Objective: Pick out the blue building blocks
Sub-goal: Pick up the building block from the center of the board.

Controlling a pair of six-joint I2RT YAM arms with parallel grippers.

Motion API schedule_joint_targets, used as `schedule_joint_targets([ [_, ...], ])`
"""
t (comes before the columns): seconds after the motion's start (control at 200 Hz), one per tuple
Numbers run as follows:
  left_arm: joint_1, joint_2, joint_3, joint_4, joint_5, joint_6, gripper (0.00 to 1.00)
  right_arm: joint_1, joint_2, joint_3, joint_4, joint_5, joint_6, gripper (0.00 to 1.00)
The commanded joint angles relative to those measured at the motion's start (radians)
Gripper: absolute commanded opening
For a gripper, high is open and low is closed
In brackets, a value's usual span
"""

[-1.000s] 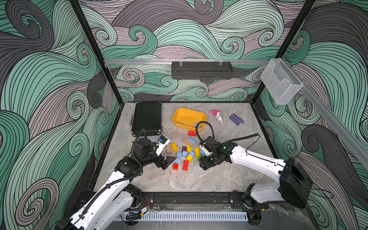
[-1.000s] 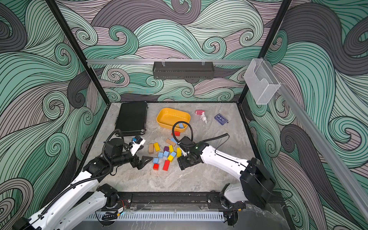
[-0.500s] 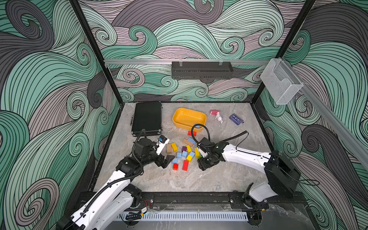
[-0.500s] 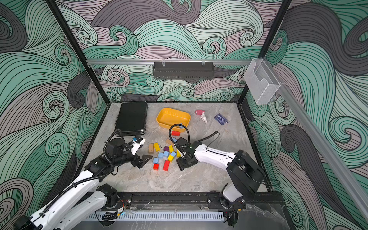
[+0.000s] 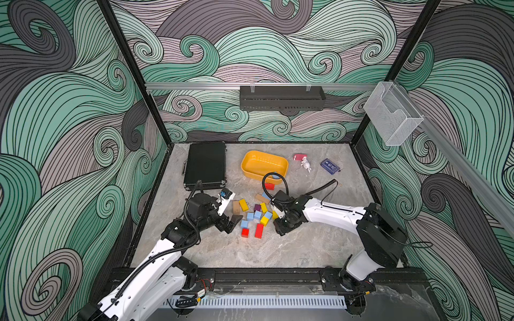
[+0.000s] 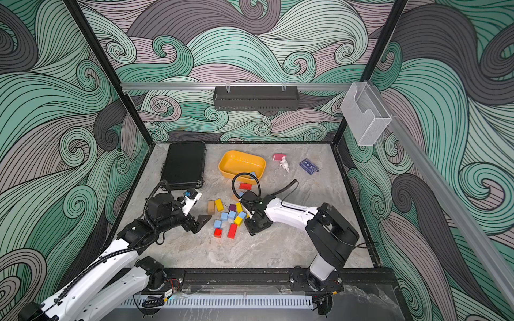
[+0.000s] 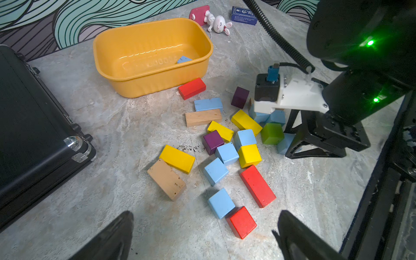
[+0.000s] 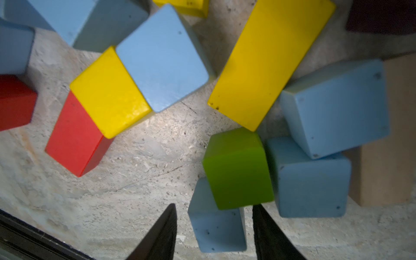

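Lying scattered on the table [image 5: 278, 250] by the yellow tub [image 7: 144, 83], blue building blocks [image 7: 215, 171] among other colours, one blue block [image 7: 184, 59] inside the tub, left gripper [image 7: 204, 212] spread wide near the pile, right gripper [image 8: 213, 206] with jaws apart astride a blue cube [image 8: 217, 229].

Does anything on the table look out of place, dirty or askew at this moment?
Yes: dark crumbs lie scattered on the table beside a purple cube. Also, a green cube seems tilted, leaning over a blue block instead of lying flat.
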Motion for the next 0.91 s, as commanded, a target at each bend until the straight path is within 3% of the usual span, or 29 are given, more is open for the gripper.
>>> schedule_joint_targets([
  [0.0, -0.003, -0.012, 0.006, 0.008, -0.021, 0.009, 0.99, 0.005, 0.020, 0.021, -0.015, 0.023, -0.010, 0.51],
  [0.575, -0.004, -0.009, 0.054, -0.029, -0.048, 0.008, 0.99, 0.012, -0.009, 0.017, -0.050, 0.062, -0.010, 0.34],
  [0.736, -0.003, -0.017, 0.073, -0.026, -0.050, 0.000, 0.99, 0.015, -0.040, 0.015, -0.060, 0.053, 0.003, 0.22],
  [0.901, -0.003, -0.019, 0.111, -0.047, -0.075, -0.036, 0.99, 0.017, -0.100, 0.007, -0.053, -0.032, 0.045, 0.01],
])
